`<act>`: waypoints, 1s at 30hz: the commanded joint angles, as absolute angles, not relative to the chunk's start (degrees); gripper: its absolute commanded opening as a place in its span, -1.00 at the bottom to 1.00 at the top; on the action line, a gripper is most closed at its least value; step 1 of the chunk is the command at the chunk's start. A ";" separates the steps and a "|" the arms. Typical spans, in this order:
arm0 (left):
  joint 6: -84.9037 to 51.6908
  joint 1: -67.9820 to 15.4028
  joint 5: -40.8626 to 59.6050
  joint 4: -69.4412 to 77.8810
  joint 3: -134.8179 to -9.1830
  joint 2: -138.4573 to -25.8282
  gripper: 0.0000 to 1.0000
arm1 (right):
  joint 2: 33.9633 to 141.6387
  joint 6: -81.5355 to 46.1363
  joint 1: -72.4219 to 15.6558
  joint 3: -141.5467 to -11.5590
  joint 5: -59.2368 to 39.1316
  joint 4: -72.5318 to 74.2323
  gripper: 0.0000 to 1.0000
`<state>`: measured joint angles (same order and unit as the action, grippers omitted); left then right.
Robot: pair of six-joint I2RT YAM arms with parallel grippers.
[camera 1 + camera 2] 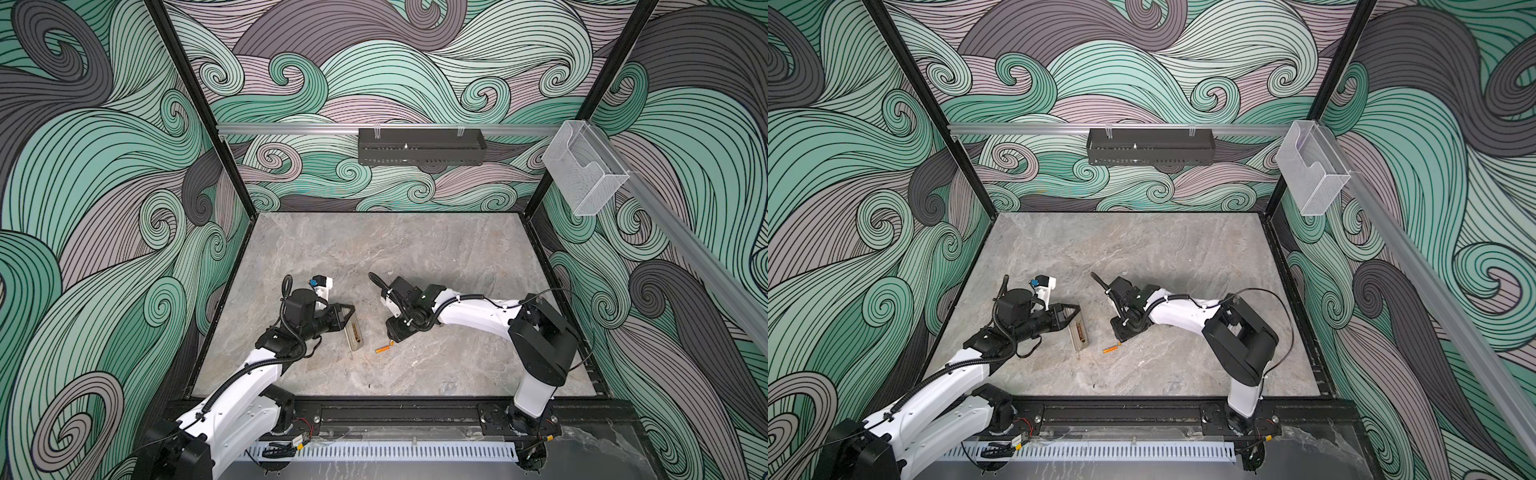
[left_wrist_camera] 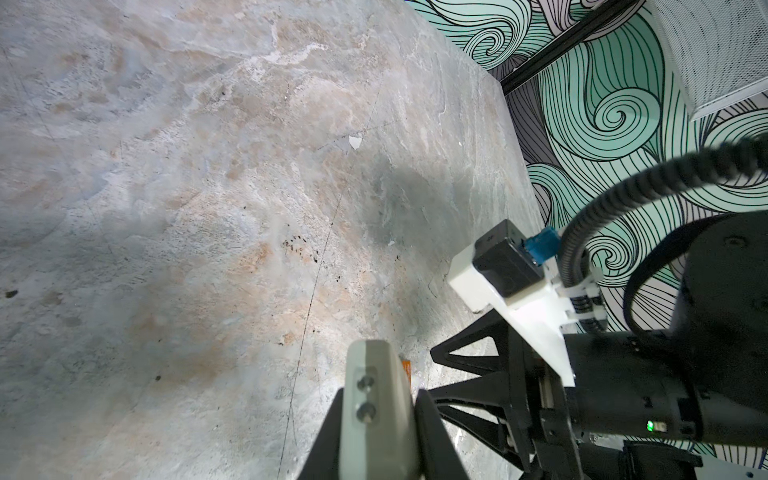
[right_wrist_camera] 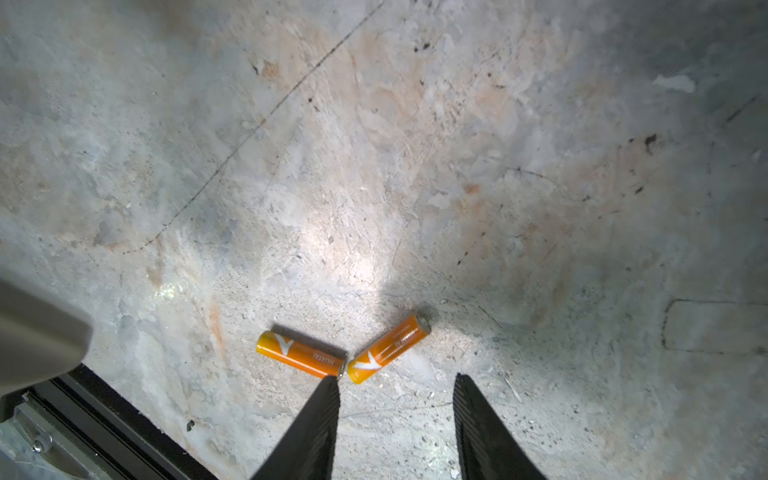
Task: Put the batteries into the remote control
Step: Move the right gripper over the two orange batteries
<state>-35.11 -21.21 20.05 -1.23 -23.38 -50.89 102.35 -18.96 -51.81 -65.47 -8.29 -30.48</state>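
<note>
Batteries [image 3: 301, 353], two slim orange cells with silvery ends, lie on the grey marbled surface [image 1: 374, 249], at about 6 o'clock from its middle in both top views. In the right wrist view they form a shallow V. Their inner ends meet or all but meet, and we cannot tell whether they touch. The right claw [image 3: 395, 375] hangs just over them with its jaws apart and nothing between them. One of its black fingers [image 3: 320, 419] points at the spot where the two batteries come together. In both top views the claw's own body hides its tips, just at 1 o'clock of the batteries.

We find the remote control [image 1: 354, 334] at 9 o'clock of the batteries, near them but apart. It is a pale slim bar running roughly from 12 to 6 o'clock, with an orange-brown strip on its upward face. The left claw [image 2: 380, 395] is clamped on its 12 o'clock end, its arm reaching in from 8 o'clock. In the left wrist view we see the remote control end-on, squeezed between two black fingers [image 2: 326, 440], with two small round marks on that end face. Whether it rests on the surface or is held just off it, we cannot tell.

On the 12 o'clock wall a black wire basket [image 1: 422, 145] hangs from a rail. A white mesh holder [image 1: 582, 174] hangs at 2 o'clock.
</note>
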 commanded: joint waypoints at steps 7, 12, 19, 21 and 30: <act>-34.65 -20.76 21.97 0.79 -24.79 -52.10 -1.00 | 104.59 -20.56 -52.12 -64.95 -6.91 -28.40 -0.08; -34.59 -20.75 22.15 0.93 -24.54 -52.12 -1.00 | 105.18 -20.57 -52.21 -64.71 -6.64 -27.82 -0.07; -34.67 -20.80 22.23 1.45 -24.39 -52.51 -1.00 | 106.01 -20.48 -52.28 -64.77 -6.59 -27.89 -0.08; -34.67 -20.75 22.15 1.48 -24.43 -52.66 -1.00 | 106.08 -20.28 -52.47 -64.86 -6.24 -28.23 -0.09; -34.65 -20.66 22.24 1.81 -24.21 -52.93 -1.00 | 107.27 -19.86 -53.34 -65.82 -5.45 -29.41 -0.12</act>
